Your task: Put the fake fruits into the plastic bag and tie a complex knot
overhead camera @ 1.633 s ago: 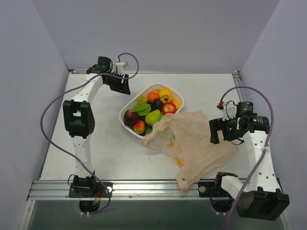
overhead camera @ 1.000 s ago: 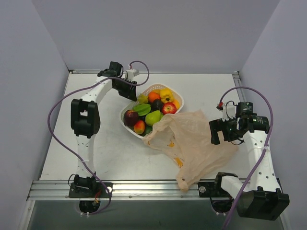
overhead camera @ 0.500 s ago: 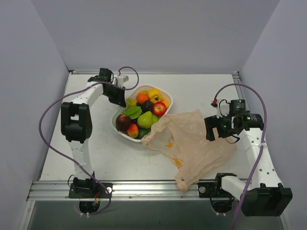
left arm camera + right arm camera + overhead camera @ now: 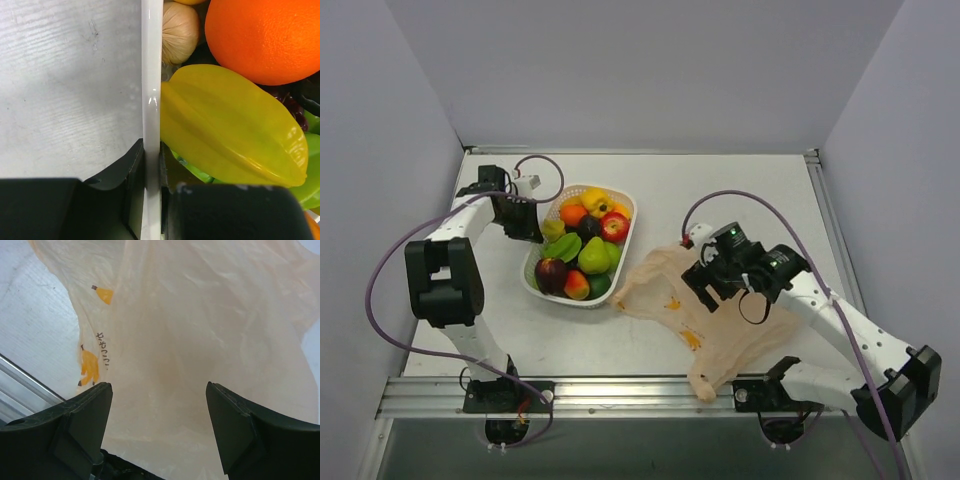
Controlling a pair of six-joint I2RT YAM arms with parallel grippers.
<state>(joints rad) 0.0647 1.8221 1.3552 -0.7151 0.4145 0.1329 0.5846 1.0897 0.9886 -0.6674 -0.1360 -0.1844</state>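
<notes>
The fake fruits lie piled in a white lattice basket at the middle left, a red apple among them. My left gripper is shut on the basket's left rim; in the left wrist view the white rim runs between its jaws, with a yellow starfruit and an orange beside it. The plastic bag lies flat and crumpled to the basket's right. My right gripper hangs open well above the bag, fingers spread wide and empty.
Grey walls close in the table on three sides. A metal rail runs along the near edge, and the bag's lower corner hangs over it. Purple cables loop from both arms.
My left gripper has dragged the basket to the left, away from the bag. My right arm has swung left and now hangs over the bag's upper part.
</notes>
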